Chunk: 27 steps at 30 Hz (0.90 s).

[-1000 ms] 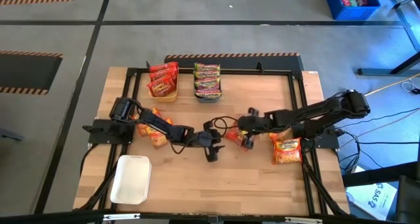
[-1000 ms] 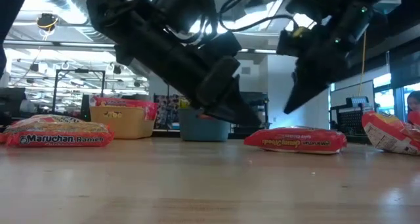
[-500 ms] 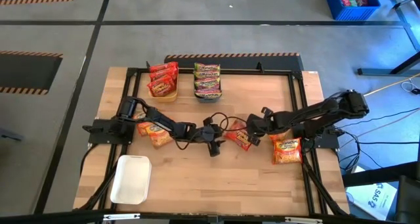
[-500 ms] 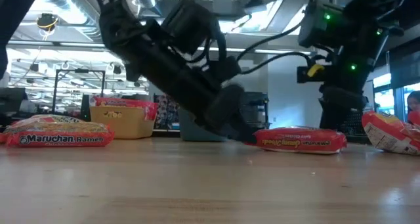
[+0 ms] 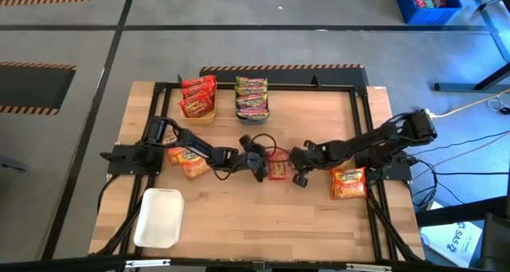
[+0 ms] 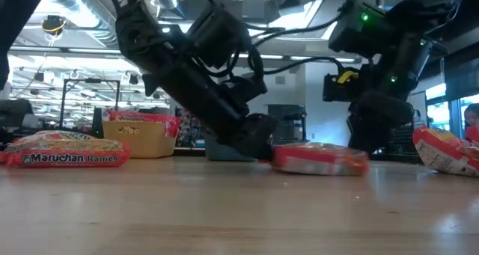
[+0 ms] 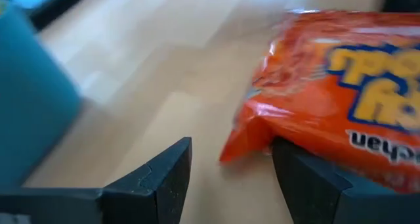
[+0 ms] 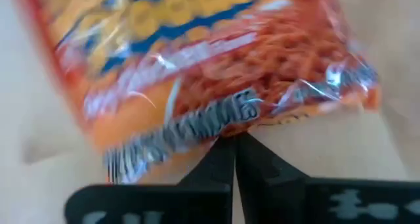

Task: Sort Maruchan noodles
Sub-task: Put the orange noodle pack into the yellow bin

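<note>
Packet [image 5: 277, 165]: light, crinkly, slippery, mid-tabletop; best pinched at its sealed edge.
Left fingers [image 7: 172, 178]: apart, astride its corner.
Right fingers [image 8: 234, 168]: together, touching it.

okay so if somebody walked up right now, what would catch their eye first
Both dark arms meet at mid-table over one red noodle packet: the open left gripper on one side, the shut right gripper nosing against the other. Behind them, two trays of sorted packets stand at the far edge.
</note>
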{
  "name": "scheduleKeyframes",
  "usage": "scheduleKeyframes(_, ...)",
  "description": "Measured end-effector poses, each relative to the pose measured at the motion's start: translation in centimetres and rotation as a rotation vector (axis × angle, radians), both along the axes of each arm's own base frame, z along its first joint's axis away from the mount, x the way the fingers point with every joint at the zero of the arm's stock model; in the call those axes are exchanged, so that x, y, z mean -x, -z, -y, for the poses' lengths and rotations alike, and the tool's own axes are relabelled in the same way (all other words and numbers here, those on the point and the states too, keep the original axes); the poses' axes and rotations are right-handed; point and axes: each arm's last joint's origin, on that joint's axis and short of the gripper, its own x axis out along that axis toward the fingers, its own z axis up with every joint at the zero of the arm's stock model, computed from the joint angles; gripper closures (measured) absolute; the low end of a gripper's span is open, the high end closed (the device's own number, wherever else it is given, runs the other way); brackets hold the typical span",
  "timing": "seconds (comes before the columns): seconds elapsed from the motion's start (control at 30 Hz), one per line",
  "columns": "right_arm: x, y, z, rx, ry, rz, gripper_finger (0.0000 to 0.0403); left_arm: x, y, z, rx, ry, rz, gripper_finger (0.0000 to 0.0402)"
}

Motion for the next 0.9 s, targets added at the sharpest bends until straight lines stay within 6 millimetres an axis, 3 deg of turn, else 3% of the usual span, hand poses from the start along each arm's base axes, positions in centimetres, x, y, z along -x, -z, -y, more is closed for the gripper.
scheduleKeyframes(0.17, -0.9, -0.9, -1.7, -0.052, -0.108, 0.062, 0.0402, 0.5, -0.5, 0.1, -0.019, -0.046, -0.031, 0.0195)
scheduleKeyframes(0.47, -2.1, -2.2, -3.4, -0.023, -0.298, 0.254, 0.0402, 1.5, -3.4, 1.4, -0.035, -0.020, -0.057, 0.0195)
scheduleKeyframes(0.7, -0.7, -3.4, -2.5, 0.103, -0.222, 0.193, 0.0402, 3.3, -6.3, 5.1, 0.009, 0.118, -0.085, 0.0195)
scheduleKeyframes(0.9, -0.1, -4.2, -1.3, 0.359, -0.052, 0.180, 0.0402, 3.1, -5.2, 7.5, 0.096, 0.276, -0.074, 0.0195)
